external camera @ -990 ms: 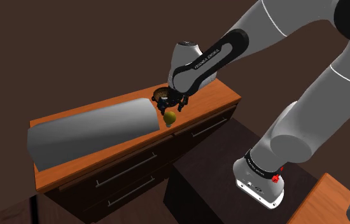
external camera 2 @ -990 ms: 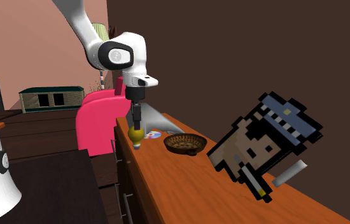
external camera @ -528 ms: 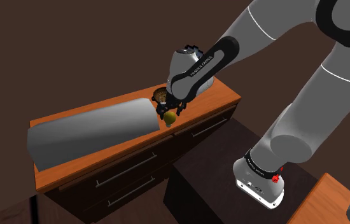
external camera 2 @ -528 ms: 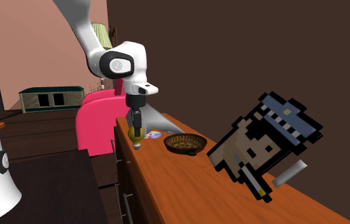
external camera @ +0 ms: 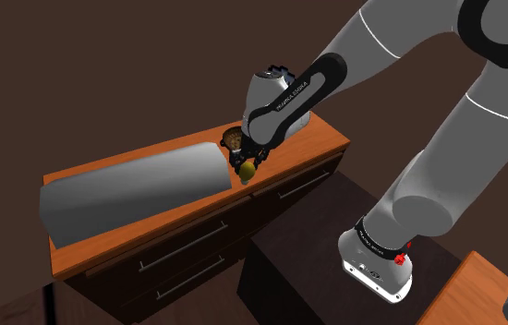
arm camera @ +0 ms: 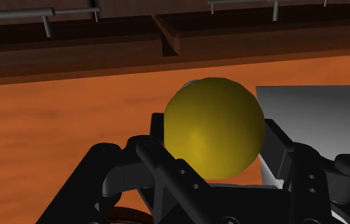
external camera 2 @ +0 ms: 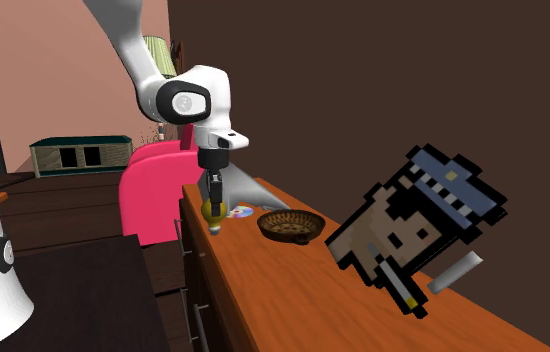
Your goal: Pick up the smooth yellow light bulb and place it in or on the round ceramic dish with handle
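Stretching across the shoulder view's left, a grey curved sheet (external camera: 132,189) lies on the orange dresser top (external camera: 317,138). Just past its end, the black gripper (external camera: 247,166) pinches the yellow light bulb (external camera: 247,172) between its fingers, near the top's front edge. The brown round dish (external camera: 233,138) sits at the bulb's eleven o'clock, near it.

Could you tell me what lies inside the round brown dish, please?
Nothing that I can see lies in the dish, only its dark patterned inside; its near rim hides some of the bottom. The gripper holds the yellow bulb beside it.
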You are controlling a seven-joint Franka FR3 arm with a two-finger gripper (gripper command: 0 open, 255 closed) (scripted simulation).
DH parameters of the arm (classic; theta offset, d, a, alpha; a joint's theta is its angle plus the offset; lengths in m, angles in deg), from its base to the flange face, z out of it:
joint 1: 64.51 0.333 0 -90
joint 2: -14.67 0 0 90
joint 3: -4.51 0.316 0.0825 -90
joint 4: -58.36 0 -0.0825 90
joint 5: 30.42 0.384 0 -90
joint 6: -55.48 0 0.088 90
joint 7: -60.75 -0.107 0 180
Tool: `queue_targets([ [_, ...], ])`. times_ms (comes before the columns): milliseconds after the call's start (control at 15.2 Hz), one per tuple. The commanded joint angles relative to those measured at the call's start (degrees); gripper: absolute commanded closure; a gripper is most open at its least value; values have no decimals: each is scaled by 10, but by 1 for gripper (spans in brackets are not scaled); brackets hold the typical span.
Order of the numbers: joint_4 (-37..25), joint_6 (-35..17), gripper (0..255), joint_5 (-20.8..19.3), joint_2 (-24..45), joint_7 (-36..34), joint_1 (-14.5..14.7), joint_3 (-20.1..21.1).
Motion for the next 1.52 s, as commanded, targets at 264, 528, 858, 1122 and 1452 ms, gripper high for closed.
queue_targets([
  [264,1,0,255,0,0,0,0,0],
  [528,0,17,255,1,-16,-1,0,0],
  [858,-5,61,255,1,-56,-2,-1,0],
  [1122,-11,97,255,1,-85,-4,-1,-1],
  [1452,-22,141,255,0,-119,-6,-2,-2],
])
